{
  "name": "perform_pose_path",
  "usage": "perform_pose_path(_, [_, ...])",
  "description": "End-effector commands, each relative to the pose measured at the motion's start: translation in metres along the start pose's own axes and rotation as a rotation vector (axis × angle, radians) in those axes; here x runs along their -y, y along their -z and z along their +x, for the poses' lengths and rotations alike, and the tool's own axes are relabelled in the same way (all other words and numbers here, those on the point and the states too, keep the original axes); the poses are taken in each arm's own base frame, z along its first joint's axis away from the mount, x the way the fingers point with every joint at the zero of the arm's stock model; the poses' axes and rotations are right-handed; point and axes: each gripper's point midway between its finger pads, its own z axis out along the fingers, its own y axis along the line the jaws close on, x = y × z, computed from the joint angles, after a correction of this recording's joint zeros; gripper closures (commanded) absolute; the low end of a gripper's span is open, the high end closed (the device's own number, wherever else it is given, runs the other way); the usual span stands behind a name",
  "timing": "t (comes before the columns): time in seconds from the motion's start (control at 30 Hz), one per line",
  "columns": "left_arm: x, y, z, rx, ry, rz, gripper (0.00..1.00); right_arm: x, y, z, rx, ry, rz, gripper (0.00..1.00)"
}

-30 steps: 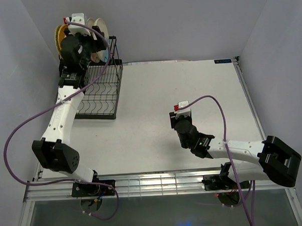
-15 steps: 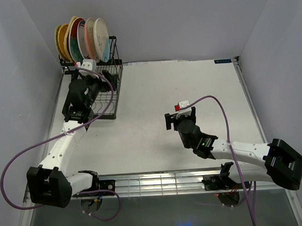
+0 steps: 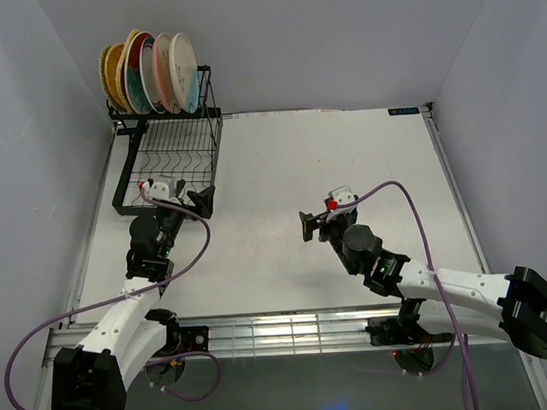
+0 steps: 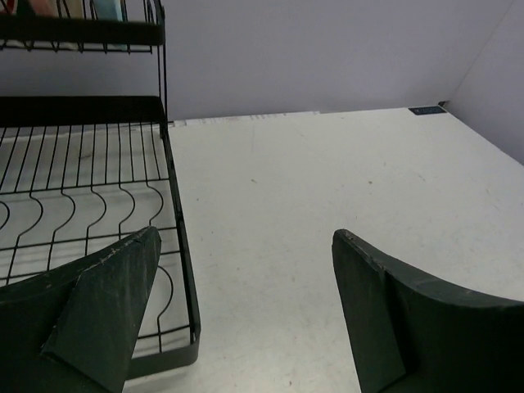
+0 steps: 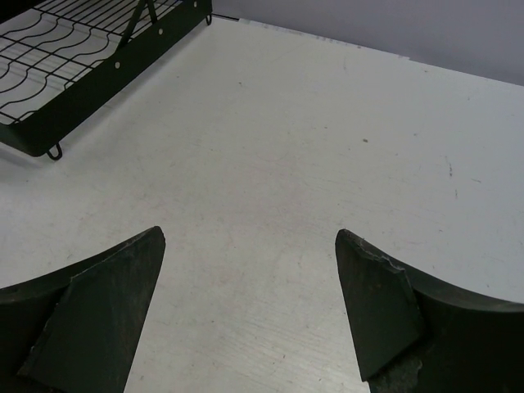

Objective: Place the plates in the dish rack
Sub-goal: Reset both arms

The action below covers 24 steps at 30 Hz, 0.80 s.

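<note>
At the near right corner of the dish rack (image 3: 210,158), the left gripper (image 3: 190,201) has pulled back from the raised rear tier it reached a second ago, and its jaws stand wide apart and empty. The plates (image 3: 150,72) stand on edge in a row in that rear tier, well apart from both grippers, with the lower tray's wavy wires between them and the left one. The right gripper (image 3: 311,225), also spread open and holding nothing, hangs over the white table (image 3: 362,156), little moved.
</note>
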Motion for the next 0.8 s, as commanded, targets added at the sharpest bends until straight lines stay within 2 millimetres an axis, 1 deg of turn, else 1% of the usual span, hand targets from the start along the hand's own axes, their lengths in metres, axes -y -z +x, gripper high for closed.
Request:
perform_pose_path(0.0, [0.002,0.013,-0.019,0.141,-0.062,0.011,0.04,-0.005,0.003,-0.018,0.079,-0.031,-0.047,0.1])
perform_pose_path(0.03, [0.003,0.017,-0.014,0.14,-0.069,0.017,0.05,-0.004,0.004,-0.02,0.085,-0.035,-0.045,0.1])
perform_pose_path(0.17, [0.002,0.021,0.001,0.113,-0.094,0.025,0.05,-0.002,0.004,-0.021,0.087,-0.037,-0.035,0.1])
perform_pose_path(0.23, [-0.003,0.02,0.006,0.101,-0.103,-0.002,0.05,-0.003,0.004,-0.021,0.087,-0.037,-0.041,0.1])
perform_pose_path(0.27, [-0.009,0.018,0.009,0.091,-0.104,-0.032,0.05,-0.003,0.004,-0.021,0.087,-0.037,-0.042,0.1])
perform_pose_path(0.37, [-0.014,0.016,0.014,0.074,-0.108,-0.052,0.05,-0.004,0.004,-0.02,0.086,-0.036,-0.045,0.1])
perform_pose_path(0.47, [-0.015,0.015,0.014,0.073,-0.108,-0.057,0.05,-0.006,0.004,-0.021,0.086,-0.036,-0.053,0.1])
perform_pose_path(0.67, [-0.016,0.016,0.013,0.077,-0.102,-0.065,0.05,-0.017,0.005,-0.024,0.106,-0.046,-0.118,0.1])
perform_pose_path(0.77, [-0.018,0.016,0.011,0.081,-0.1,-0.075,0.05,-0.026,0.006,-0.026,0.116,-0.049,-0.167,0.1])
